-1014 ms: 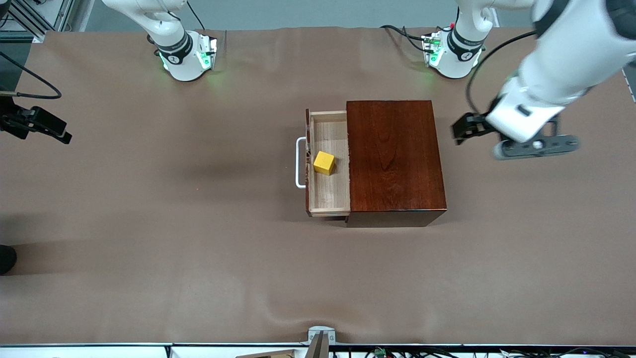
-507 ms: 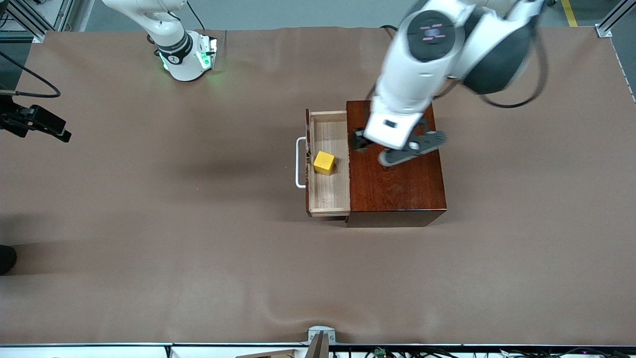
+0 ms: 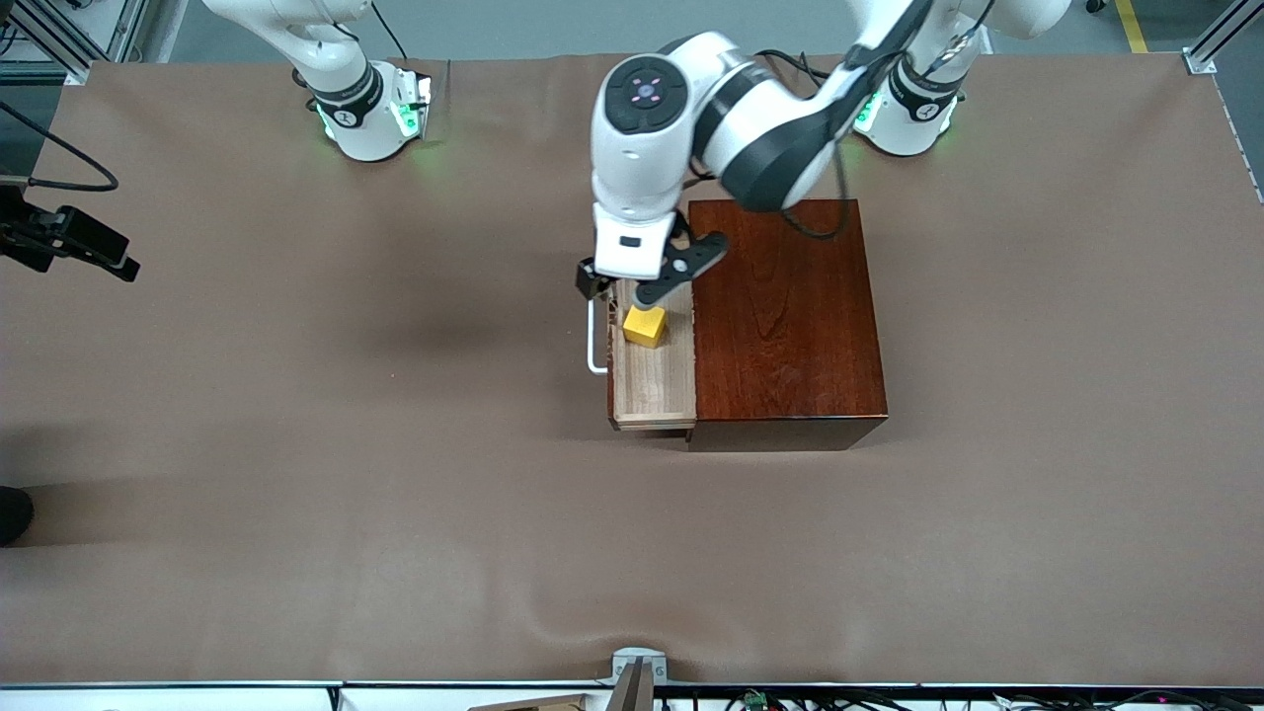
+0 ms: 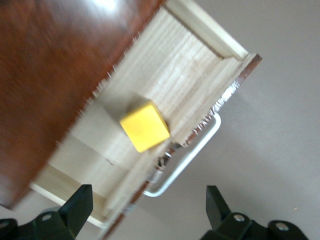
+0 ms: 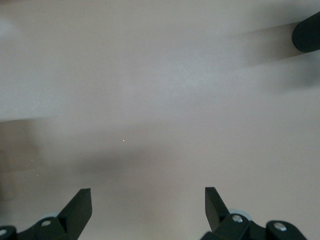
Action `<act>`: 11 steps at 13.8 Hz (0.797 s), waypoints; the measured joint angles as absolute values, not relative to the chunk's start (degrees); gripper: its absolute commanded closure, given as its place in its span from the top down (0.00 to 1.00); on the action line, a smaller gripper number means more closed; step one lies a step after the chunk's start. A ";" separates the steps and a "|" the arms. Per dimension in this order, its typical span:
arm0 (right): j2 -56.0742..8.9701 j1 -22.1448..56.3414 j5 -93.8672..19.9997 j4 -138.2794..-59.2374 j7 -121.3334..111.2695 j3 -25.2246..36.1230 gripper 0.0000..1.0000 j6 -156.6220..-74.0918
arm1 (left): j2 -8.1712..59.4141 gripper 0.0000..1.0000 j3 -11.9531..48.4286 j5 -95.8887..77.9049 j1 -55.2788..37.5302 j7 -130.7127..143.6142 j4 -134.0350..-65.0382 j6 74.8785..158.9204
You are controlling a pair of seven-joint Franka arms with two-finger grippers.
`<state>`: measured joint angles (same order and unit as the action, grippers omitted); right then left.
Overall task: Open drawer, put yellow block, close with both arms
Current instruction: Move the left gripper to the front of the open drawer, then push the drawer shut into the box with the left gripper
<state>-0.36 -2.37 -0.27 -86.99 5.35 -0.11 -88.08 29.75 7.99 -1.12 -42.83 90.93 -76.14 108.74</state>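
At the right arm's end of the table, at the edge of the front view, the right arm's black two-finger gripper (image 5: 145, 210) is seen waiting over bare brown table covering (image 3: 296, 444). In the right wrist view its fingers (image 5: 80, 202) are spread wide with nothing between them.

Toward the middle of the table, the white U-shaped bar handle (image 3: 593, 341) is seen on the dark front of the pale-wood drawer tray (image 3: 657, 380), on the side facing the right arm's end of the table. The drawer is pulled out of the glossy reddish-brown wooden box (image 3: 785, 316), and its floor is exposed.

The small plain yellow cube (image 3: 645, 325) is found lying on the drawer floor, close to the dark front panel and roughly midway along the tray. In the left wrist view the cube (image 4: 144, 126) is seen resting flat, apart from the box edge.

The left arm's black gripper (image 3: 642, 286) is positioned over the open drawer, well above the cube. In the left wrist view its fingers (image 4: 77, 202) are held apart and released; nothing is grasped, and the cube and handle (image 4: 187, 160) are seen between them, lower down.

The box stands toward the left arm's end of the table.
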 measured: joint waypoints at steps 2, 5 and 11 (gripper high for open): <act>-0.36 -2.37 -0.27 -86.99 5.35 -0.14 1.00 -88.02 | 31.02 1.00 7.94 -1.12 -43.55 96.95 -76.01 112.03; -0.36 -2.37 -0.27 -86.99 5.35 -0.18 1.00 -87.99 | 32.22 1.00 7.66 -1.12 -43.62 105.45 -75.76 114.83; -0.36 -2.37 -0.27 -86.99 5.35 -0.36 1.00 -87.99 | 35.55 1.00 6.70 -1.11 -46.88 125.63 -75.62 116.94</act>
